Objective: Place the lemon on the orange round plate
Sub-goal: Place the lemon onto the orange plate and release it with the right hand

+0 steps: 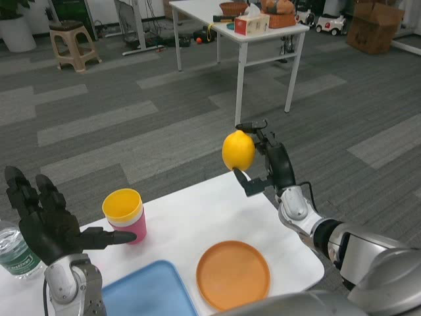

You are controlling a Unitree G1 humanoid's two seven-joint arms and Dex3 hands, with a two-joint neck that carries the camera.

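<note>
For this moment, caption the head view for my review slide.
Right robot hand holds yellow lemon above white table; orange round plate waits below.

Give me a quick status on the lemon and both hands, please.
Right hand holds lemon aloft, beyond table's far edge. Left hand open, idle by yellow-and-pink cups. Orange round plate bare, path down looks unobstructed.

- Your lemon (238, 150) is bright yellow and oval, raised well above the bench (191, 217) and pinched in the fingers (245, 181) of the right hand (268, 161).
- Your orange round plate (233, 274) lies flat and bare near the bench's front edge, below the lemon and well apart from it.
</note>
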